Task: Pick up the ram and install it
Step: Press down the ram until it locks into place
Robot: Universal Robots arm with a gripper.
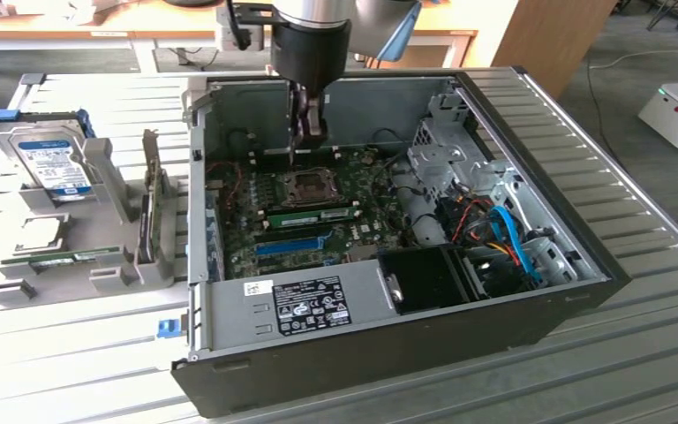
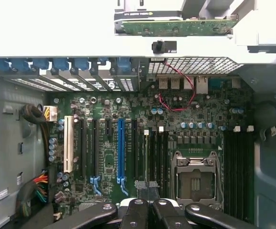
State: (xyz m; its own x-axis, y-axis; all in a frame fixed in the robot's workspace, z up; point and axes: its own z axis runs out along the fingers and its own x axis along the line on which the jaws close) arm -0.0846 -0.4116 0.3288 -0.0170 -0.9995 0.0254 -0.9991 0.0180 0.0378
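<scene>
My gripper [image 1: 311, 134] hangs shut inside the open computer case [image 1: 528, 115], above the motherboard [image 1: 315, 225] near the bare CPU socket [image 1: 312, 185]. Nothing shows between its fingers. In the wrist view the gripper [image 2: 147, 187] sits over the dark memory slots [image 2: 159, 155] beside the CPU socket [image 2: 195, 177]. One green ram stick [image 1: 319, 215] lies along a slot just in front of the socket and looks seated. Another green ram stick [image 1: 71, 259] rests in the grey holder [image 1: 103, 278] on the exterior view's left, far from the gripper.
The holder also carries a silver hard drive [image 1: 54, 163] with a blue-white label and an upright card [image 1: 151, 208]. A blue slot strip [image 1: 286, 246] and black fan housing [image 1: 433, 278] sit in the case. Cables [image 1: 510, 238] crowd its right side. The case walls ring the gripper.
</scene>
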